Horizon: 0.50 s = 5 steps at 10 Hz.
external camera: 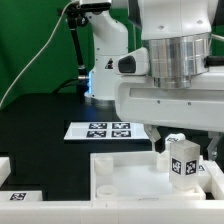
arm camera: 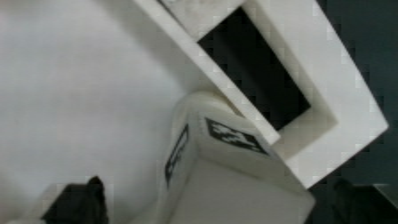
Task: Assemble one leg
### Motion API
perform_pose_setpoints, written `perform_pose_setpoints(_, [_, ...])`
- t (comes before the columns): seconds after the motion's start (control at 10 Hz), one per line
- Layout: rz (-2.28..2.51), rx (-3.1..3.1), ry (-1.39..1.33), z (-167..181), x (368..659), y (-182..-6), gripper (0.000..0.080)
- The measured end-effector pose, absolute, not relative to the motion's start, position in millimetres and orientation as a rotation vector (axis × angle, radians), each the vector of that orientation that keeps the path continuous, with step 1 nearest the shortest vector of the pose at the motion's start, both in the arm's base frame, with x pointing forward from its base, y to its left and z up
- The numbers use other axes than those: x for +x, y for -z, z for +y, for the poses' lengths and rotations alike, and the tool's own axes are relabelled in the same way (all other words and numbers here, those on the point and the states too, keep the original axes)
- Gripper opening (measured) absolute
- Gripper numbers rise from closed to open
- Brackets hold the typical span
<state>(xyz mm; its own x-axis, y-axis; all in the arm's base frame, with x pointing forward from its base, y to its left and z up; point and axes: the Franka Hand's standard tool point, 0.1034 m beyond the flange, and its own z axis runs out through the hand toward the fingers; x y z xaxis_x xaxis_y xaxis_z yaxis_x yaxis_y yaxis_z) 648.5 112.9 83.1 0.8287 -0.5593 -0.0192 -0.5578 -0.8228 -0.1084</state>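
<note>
- Black table (external camera: 40, 115) carries the white panel (external camera: 120, 180).
- The leg (external camera: 182, 158) is kept upright at the panel's corner on the exterior view's right, probably for seating in a socket.
- The gripper (external camera: 168, 148) is lowered alongside the leg; it is open, not gripping it.

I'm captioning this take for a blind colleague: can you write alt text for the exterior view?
The white arm's gripper reaches down around a white tagged leg at a corner of the large white panel, at the exterior view's right; it is open, not gripping it. Behind, the marker board lies on the black table before a green backdrop.
</note>
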Motion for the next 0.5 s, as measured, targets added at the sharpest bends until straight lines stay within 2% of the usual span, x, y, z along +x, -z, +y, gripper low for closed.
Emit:
perform_pose_setpoints(0.1, [0.689, -2.959, 0.035, 115.0, 648.7, -83.6, 0.0644])
perform_pose_setpoints(0.5, [0.286, -3.032, 0.055, 113.3, 648.7, -83.4, 0.0649])
